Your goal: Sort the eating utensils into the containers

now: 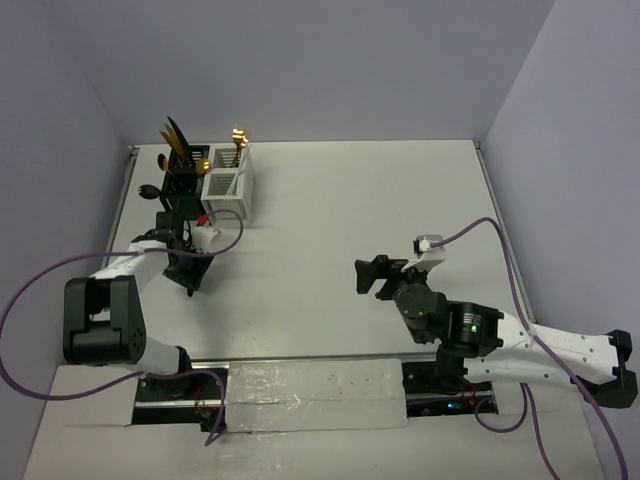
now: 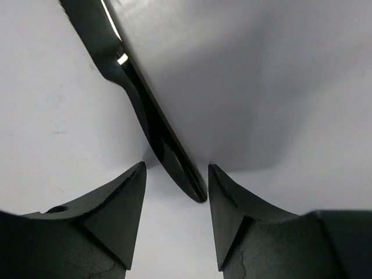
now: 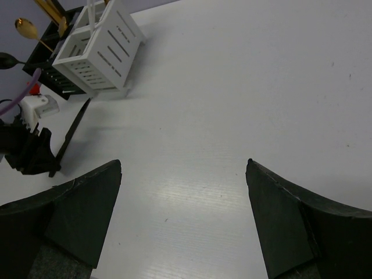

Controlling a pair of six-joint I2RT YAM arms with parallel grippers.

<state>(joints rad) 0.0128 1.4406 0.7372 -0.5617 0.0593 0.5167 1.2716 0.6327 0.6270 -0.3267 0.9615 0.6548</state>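
— So, where does the left arm stand?
— LEFT SIDE OF THE DESK: the left gripper [image 2: 176, 167] is down at the surface of the desk [image 1: 380, 200], just in front of two joined caddies. Its jaws are apart, one on either side of the end of a black knife [image 2: 135, 99]. The wrist view shows a gap on both sides of that end, and neither of the fingers [image 2: 125, 203] touches it.
— And the knife itself?
— It lies flat on the desk, slanting from the jaws up toward the near corner of the white caddy [image 1: 228, 188]. Whether its far tip touches the caddy cannot be told.
— What already stands in the containers?
— The black caddy [image 1: 180, 180], the one nearer the desk's left edge, holds dark utensils and a gold spoon [image 1: 203, 164]. A black spoon [image 1: 150, 189] leans out over its left side. Gold-headed utensils [image 1: 238, 140] rise from the white caddy.
— How much room is there to move?
— It is tight on the left. The caddies sit toward the far-left corner, close to the left edge and the lavender wall [image 1: 60, 120], and the left arm fills the strip in front of them. To the right the white surface runs open to the far and right edges. The right gripper [image 3: 183, 163] hovers over that stretch, well apart from the caddies, with its jaws spread wide over bare desk and pointing toward the other arm
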